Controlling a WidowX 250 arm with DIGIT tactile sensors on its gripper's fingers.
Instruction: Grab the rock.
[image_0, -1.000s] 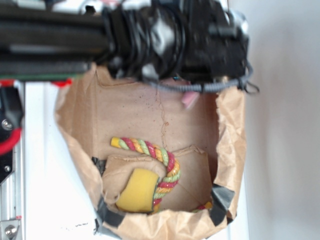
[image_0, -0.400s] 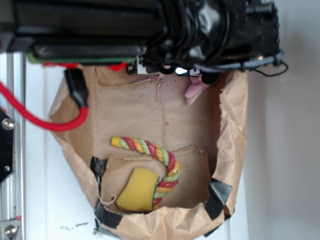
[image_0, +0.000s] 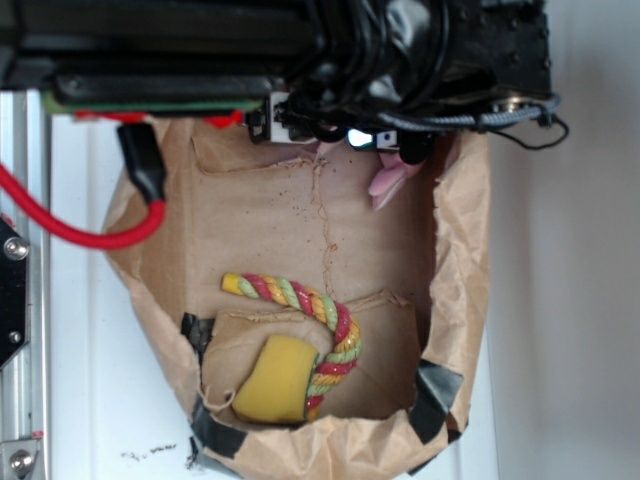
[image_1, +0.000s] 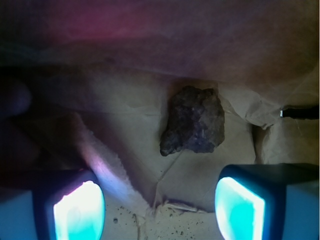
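The rock, a dark grey-brown rough lump, lies on the brown paper floor in the wrist view, a little above and between my two fingers. My gripper is open, with nothing between its glowing pads. The rock does not touch either finger. In the exterior view the arm covers the top of the paper bag and hides the rock; the gripper itself is partly visible there.
A pink plush peeks out under the arm at the bag's far end. A yellow curved block and a striped rope lie at the near end. Crumpled paper walls enclose the floor. A red cable loops at left.
The arm has shifted right and its red cable has come into view at the left of the bag. The rope and yellow block have not moved.
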